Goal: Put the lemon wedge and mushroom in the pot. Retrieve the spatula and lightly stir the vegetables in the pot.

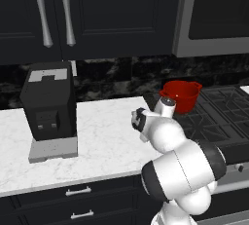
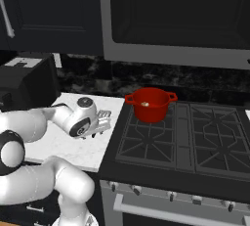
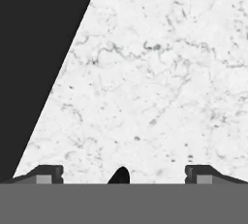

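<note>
The red pot (image 2: 150,103) stands on the rear left burner of the stove (image 2: 205,137), at 1 o'clock from the arm in the right base view; in its dark inside lies a small pale item (image 2: 145,104), too small to identify as lemon wedge or mushroom. The gripper (image 3: 123,175) hangs over the white marble counter (image 3: 160,87), close to the stove's dark edge, which runs from 7 to 12 o'clock across the hand view. Its two finger tips (image 3: 48,173) stand spread wide apart with nothing pinched between them. A small dark rounded shape (image 3: 119,175) rises at 6 o'clock between the tips; whether it is the spatula's handle cannot be told, so the spatula's long axis and heading cannot be read here. By judgement, the spatula is light and stiff, with a thin handle that can roll or slip between flat pads; the grasp belongs near mid-handle, jaws across the long axis. The pot is likely heavy and rigid, its two side handles lying roughly along 9 to 3 o'clock in the right base view, and it should stay put under light stirring. A black coffee machine (image 1: 48,104) stands on the counter at 10 o'clock from the arm in the left base view
</note>
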Available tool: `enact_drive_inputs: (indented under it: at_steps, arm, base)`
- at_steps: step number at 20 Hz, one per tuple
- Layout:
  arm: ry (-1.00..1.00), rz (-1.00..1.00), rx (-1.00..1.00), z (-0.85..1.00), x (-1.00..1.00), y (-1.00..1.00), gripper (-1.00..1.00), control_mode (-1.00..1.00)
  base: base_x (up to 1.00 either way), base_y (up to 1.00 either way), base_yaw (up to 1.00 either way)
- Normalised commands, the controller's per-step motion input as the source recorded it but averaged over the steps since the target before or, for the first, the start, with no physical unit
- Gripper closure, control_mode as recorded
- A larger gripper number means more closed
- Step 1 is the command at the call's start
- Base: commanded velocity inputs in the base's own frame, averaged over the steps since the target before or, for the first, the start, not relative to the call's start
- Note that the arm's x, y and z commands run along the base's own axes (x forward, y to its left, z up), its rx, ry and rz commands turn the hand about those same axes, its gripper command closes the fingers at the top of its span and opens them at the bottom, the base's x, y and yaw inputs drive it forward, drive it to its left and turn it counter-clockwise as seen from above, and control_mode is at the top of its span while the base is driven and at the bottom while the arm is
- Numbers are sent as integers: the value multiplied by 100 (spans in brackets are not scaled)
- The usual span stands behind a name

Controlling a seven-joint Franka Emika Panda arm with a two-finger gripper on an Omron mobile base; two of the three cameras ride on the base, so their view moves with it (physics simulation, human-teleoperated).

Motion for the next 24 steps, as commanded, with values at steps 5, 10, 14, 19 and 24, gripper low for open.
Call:
enact_drive_inputs:
  at_steps: [5,10,14,19,24]
  arm:
    - [12,-27,17,0,42,46,-100,-100]
    - [5,-30,9,-7,34,36,-100,-100]
    - [0,-33,1,-7,30,20,-100,-100]
    - [0,-33,0,0,39,24,-100,-100]
    - [1,-30,0,-9,25,28,100,-100]
  base:
    - [0,0,0]
    - [0,0,0]
    - [0,0,0]
    - [0,0,0]
    - [0,0,0]
